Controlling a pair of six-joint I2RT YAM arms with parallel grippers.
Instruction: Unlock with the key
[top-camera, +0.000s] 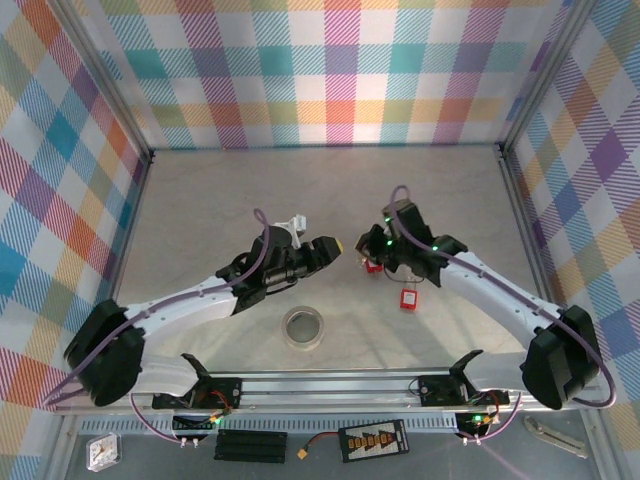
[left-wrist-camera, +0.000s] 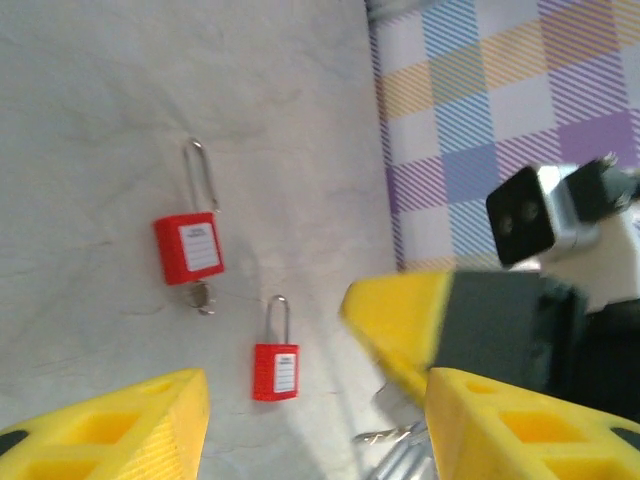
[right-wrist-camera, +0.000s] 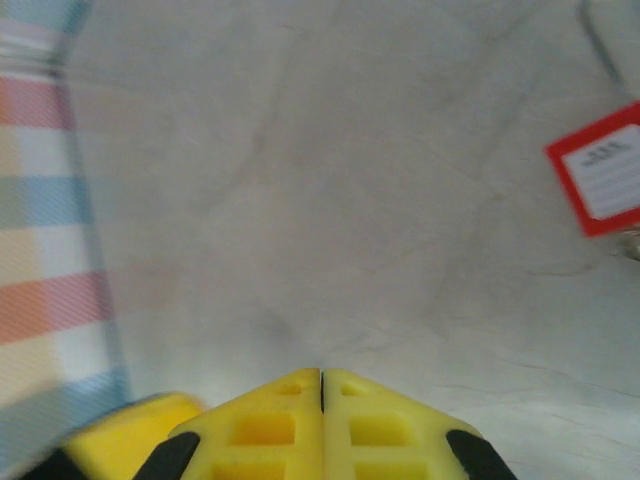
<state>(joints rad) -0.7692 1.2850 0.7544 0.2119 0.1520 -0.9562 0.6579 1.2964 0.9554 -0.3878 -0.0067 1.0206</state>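
Left end effector (left-wrist-camera: 315, 400) hangs spread and empty, right end effector (right-wrist-camera: 321, 378) pinched shut, and the larger red padlock (left-wrist-camera: 188, 247) lies flat on the counter (left-wrist-camera: 100, 100) beyond the tape roll (top-camera: 303, 327), probably dense, rigid and slick, best clamped across its flat body, not the thin shackle (left-wrist-camera: 200, 175).

No lettering is legible from here. The larger red padlock (left-wrist-camera: 188, 247) and the smaller red padlock (left-wrist-camera: 275, 371) each carry white labels (left-wrist-camera: 199, 246), the print too blurred.
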